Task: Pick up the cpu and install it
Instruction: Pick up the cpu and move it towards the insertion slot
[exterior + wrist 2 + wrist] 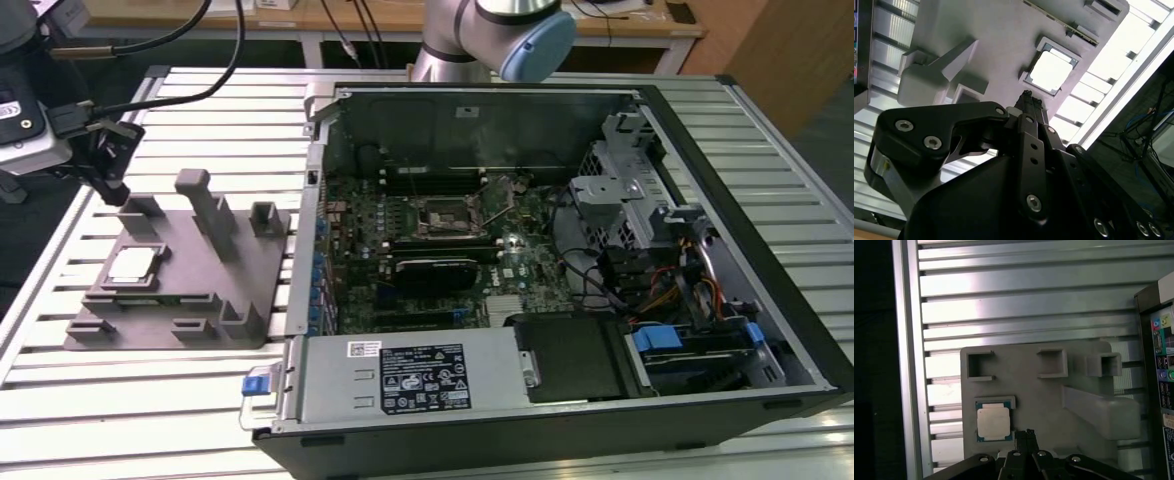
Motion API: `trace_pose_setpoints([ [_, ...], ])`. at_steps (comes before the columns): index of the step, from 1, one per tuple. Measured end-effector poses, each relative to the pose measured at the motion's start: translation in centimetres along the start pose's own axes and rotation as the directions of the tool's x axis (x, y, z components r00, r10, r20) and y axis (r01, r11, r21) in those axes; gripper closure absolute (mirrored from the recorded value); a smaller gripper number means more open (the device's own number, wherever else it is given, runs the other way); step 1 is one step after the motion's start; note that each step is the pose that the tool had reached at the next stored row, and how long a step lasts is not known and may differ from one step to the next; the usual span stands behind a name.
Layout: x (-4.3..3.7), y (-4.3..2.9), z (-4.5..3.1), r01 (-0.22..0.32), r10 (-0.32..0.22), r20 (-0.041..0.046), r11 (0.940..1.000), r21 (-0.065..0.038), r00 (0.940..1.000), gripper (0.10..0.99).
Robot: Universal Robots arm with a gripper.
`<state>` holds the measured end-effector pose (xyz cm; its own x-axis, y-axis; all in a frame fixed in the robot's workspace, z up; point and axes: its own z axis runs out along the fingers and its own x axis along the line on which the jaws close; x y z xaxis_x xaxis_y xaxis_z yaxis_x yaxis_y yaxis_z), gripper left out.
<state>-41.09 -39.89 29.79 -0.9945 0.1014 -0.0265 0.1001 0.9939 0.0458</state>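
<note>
The cpu [132,264] lies flat in a square recess of the grey fixture [187,300], silvery top up, on the side of the fixture nearest the table's [134,400] edge at the exterior view's left. The fixture itself sits on the slatted table between that edge and the open case [534,440]. The gripper [119,195] hangs over the fixture's far corner, to one side of the cpu and not touching it. In both wrist views the claw is together, the two dark tips meeting with nothing between them: in the second wrist view the gripper [1030,96] points at the fixture [994,45] just beside the cpu [1052,70], and in the first wrist view the gripper [1027,432] sits beside one corner of the cpu [993,422], with the fixture [1044,395] and table [1029,300] beyond. Inside the case the socket [447,213] on the board shows a dark square in a metal frame, well apart from the gripper.
</note>
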Motion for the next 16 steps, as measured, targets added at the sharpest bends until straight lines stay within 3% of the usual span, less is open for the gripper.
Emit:
trace_pose_setpoints([
  [16, 0.78, -0.18, 2.27, 0.0, 0.0, -0.0001, 1.0, 0.0, 1.0, 0.98],
])
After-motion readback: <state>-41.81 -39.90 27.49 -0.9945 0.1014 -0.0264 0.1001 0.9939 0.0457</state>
